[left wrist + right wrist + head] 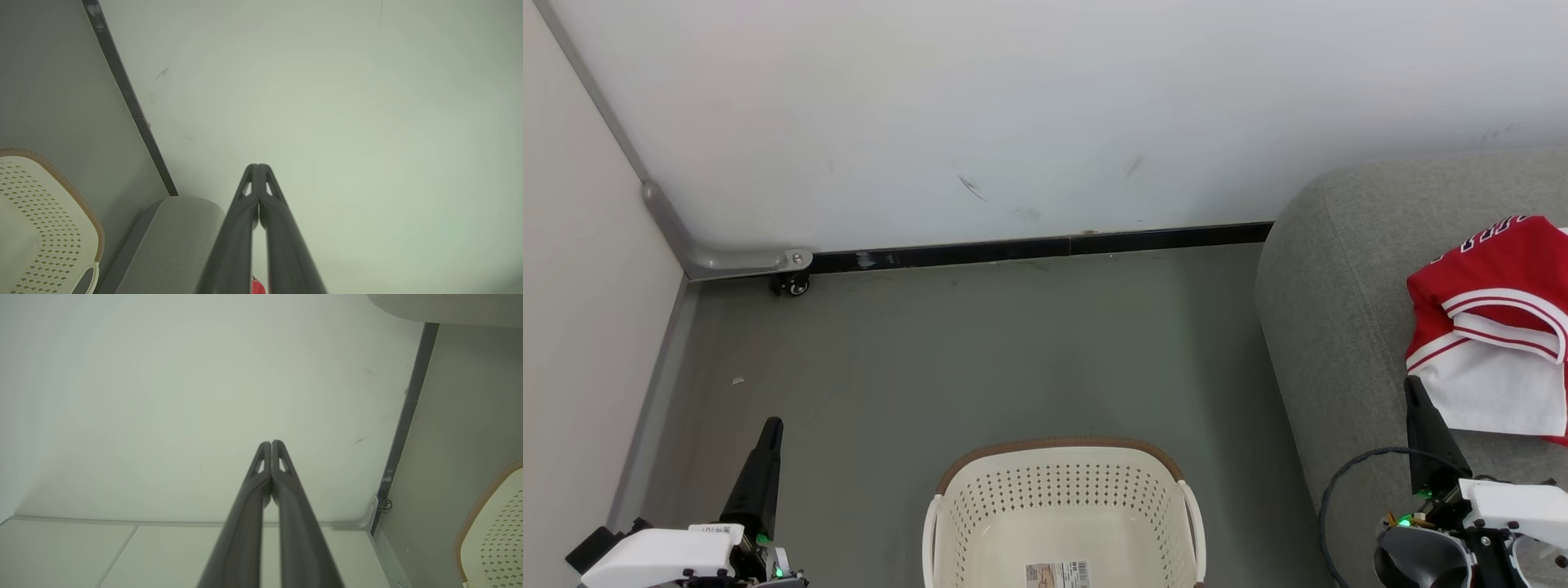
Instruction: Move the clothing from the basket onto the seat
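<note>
The red, white-trimmed sports clothing [1494, 327] lies on the large grey woven sofa [1331, 327], well apart from the cream, brown-rimmed perforated plastic basket [1054, 447], whose visible floor bears just a label [1058, 574]. Your left gripper [770, 429] and right gripper [1414, 390] are both clenched on nothing. Mind the right one: its tip sits just beside the clothing, so a careless swing could snag the fabric and drag it off. The basket's near part is out of frame; check it.
</note>
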Controlling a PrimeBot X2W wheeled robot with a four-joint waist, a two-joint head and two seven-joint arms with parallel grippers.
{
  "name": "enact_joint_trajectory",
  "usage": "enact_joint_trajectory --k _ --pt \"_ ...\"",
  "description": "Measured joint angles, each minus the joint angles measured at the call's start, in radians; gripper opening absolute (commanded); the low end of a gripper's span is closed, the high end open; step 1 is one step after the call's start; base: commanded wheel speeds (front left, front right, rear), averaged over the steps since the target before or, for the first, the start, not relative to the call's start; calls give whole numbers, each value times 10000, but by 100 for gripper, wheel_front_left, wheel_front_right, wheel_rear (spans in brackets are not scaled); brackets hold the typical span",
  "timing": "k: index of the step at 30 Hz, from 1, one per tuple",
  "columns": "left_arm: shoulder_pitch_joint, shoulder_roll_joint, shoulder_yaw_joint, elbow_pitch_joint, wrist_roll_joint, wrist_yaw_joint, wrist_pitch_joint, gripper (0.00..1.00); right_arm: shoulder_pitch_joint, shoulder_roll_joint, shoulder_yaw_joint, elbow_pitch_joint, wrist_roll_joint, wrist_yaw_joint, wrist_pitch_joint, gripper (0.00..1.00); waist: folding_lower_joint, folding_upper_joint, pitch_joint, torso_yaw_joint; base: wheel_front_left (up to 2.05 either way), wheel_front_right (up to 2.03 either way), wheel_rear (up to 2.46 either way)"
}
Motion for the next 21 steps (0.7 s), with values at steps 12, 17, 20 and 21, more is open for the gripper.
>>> enact_joint_trajectory --k 12,17,20,21 --pt "0 0 -6 -2 -2 0 -2 0 -1 27 -23 2 -2 0 2 0 0 0 0 0 0 0 0" --pt "0 0 -8 -4 -2 0 -2 0 -1 50 -31 4 -2 0 61 0 0 0 0 0 0 0 0" --pt "0 0 -8 -4 -2 0 -2 0 -1 54 -33 4 -2 0 73 0 0 0 0 0 0 0 0" --pt "0 0 -8 -4 -2 0 -2 0 -1 56 -35 4 -2 0 73 0 0 0 0 0 0 0 0"
